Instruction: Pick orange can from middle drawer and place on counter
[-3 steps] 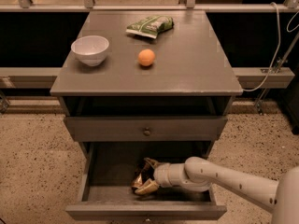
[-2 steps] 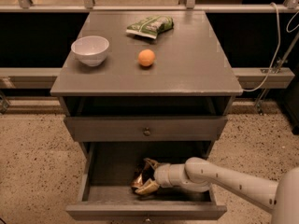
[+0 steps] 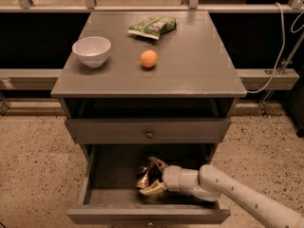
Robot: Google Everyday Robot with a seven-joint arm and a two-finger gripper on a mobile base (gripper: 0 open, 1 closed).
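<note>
Tool [image 3: 151, 176] reaches in from the right, clamped on can [image 3: 143, 177] in drawer [image 3: 111, 177]; table [image 3: 199, 65] is up and far.

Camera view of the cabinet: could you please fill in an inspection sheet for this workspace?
Surface: grey counter, flat, carrying three loose items.
Job's things: can lies in the open drawer; not yet on the counter.
Clutter: white bowl, orange ball and green bag, all on the counter.
Grippers: gripper is inside the drawer, fingers closed on either side of the can.
Cables: white cable hangs to the right, off the cabinet.
Surroundings: speckled floor; upper drawer closed.
</note>
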